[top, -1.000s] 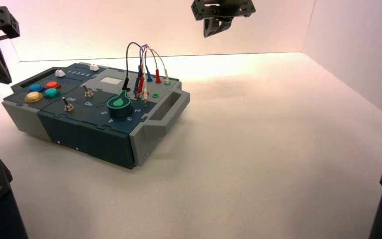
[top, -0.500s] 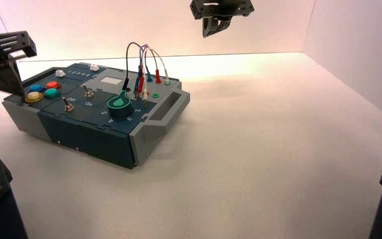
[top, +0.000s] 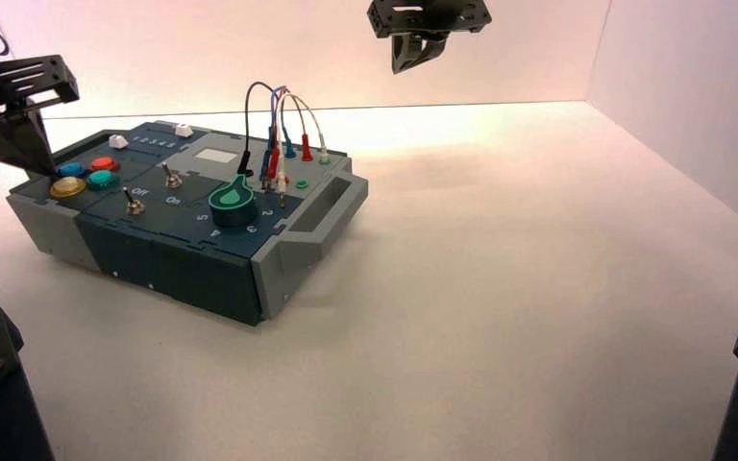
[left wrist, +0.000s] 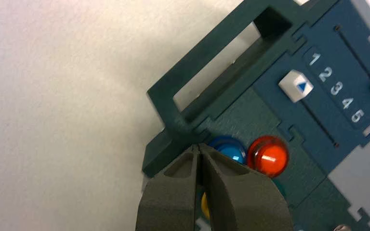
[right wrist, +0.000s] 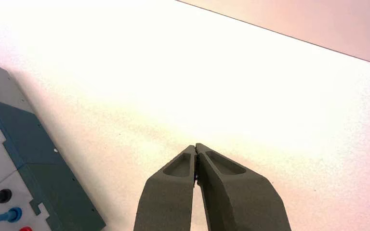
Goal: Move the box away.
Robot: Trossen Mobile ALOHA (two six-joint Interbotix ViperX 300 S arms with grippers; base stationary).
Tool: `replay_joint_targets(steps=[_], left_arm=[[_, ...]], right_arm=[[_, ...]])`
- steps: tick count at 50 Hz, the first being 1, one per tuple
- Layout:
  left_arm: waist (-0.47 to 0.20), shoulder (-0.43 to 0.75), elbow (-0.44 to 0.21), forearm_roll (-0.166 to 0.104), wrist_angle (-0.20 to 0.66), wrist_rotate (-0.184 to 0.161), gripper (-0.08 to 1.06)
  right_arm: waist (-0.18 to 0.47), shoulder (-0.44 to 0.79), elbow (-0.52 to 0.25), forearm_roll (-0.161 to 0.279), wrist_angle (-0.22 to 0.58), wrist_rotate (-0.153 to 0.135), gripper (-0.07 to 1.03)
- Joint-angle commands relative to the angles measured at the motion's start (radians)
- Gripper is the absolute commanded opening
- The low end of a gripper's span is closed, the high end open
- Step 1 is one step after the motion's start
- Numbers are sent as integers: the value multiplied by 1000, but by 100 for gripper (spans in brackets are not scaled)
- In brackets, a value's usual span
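The box (top: 168,254), dark teal and grey, sits on the white table at the left, turned at an angle. It bears a green dial (top: 232,204), toggle switches, round buttons and looped plug wires (top: 279,120). My left gripper (top: 38,165) is shut and empty, its tips at the box's left end by the dark teal handle (left wrist: 212,91), beside the blue button (left wrist: 229,149) and the yellow button. My right gripper (top: 405,65) is shut and empty, held a little above the table behind the box; its wrist view shows its tips (right wrist: 195,146) over bare table.
White walls stand at the back and right. A white slider cap with a blue arrow (left wrist: 296,85) sits beside the number 1 of a row numbered 1 to 5. The box's grey right handle (top: 327,213) faces the open table.
My left gripper has swung in from the far left and come down to the box's left end. The box has shifted very slightly to the right. The right arm has barely moved.
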Motion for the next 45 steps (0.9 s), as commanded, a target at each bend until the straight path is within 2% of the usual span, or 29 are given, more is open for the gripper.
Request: replay_joint_targets(steps=[1,9,26,39,45], left_arm=[[-60,48,-28,-14,3,-3,-3],[-78,87,-57,-14,8,-5,-3],[-58,87,-75,-5,9,-2,-3],[34,83,-81,32,8,5,-3],[46,64,-98,35,3,18,-3]], right_arm=[[-3,-23,-23,3,-3,-2,-2],[-6,-29,-17,2,-3,-2,-2],[-18,-26,-21,0,-3,-5,-2],[-21,-25,-23,0,-5,-6,-2],[-25,-23,-25,0,-5,-6,-2]])
